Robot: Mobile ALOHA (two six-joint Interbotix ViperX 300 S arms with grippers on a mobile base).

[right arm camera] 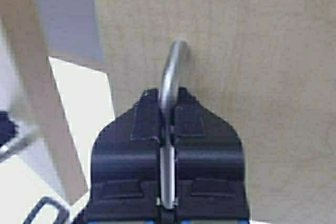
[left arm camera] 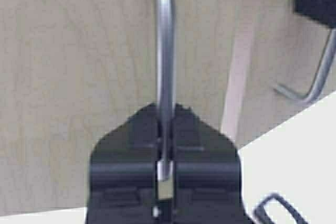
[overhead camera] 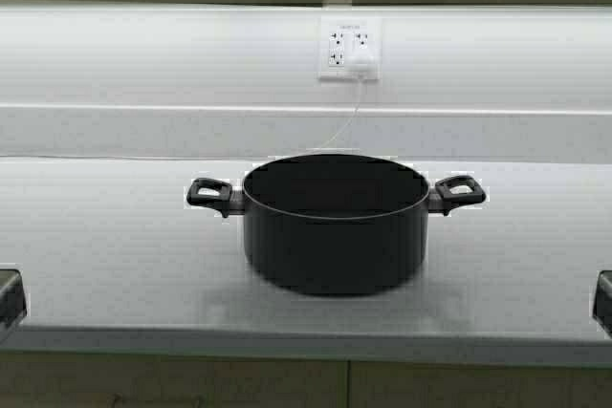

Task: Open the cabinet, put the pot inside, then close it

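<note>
Clamping its fingers on the left door's curved metal handle (left arm camera: pixel 165 51), the left hand (left arm camera: pixel 165 145) is gripping the cabinet (left arm camera: pixel 79 66); the right hand (right arm camera: pixel 167 129) is pinching the right door's handle (right arm camera: pixel 170 72) likewise. Below, the black pot (overhead camera: pixel 335 222) is sitting upright mid-table (overhead camera: pixel 105 246), before a wall socket (overhead camera: pixel 348 49).

The left gripper (left arm camera: pixel 165 145) is clamping its black fingers (left arm camera: pixel 126 156) on a curved metal handle (left arm camera: pixel 164 51) of the cabinet (left arm camera: pixel 73 77), its tan wood-grain door filling the frame. Beyond the door gap, the right gripper (left arm camera: pixel 315 3) is meeting a second handle (left arm camera: pixel 310 85).
</note>
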